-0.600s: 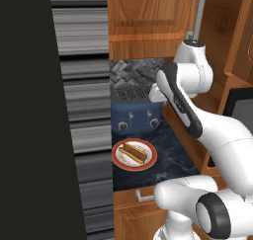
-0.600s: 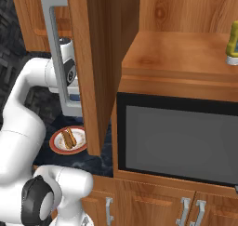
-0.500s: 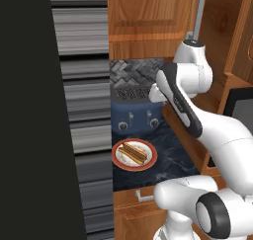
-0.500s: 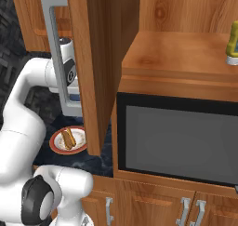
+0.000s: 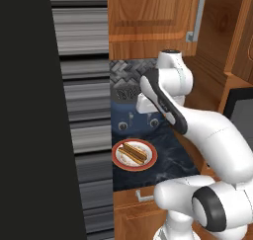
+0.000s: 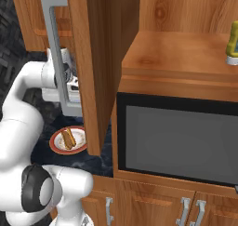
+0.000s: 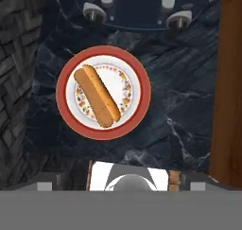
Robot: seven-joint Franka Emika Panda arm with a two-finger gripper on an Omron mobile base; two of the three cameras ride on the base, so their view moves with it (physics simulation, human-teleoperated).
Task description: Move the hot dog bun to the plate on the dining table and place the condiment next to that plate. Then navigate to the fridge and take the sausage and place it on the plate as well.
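Hand view looks straight down at the dark marble counter [image 7: 189, 115]: on the left lies the hot dog bun [image 7: 97, 95] on a red-rimmed plate [image 7: 139, 89], with my gripper [image 5: 148, 104] high above it, jaws spread wide and holding nothing. To the right stands the microwave [image 6: 179, 141], and far right on the shelf above it a yellow-green bottle [image 6: 233, 45] (probably the condiment). I judge nothing delivered yet: bun, condiment and sausage all remain.
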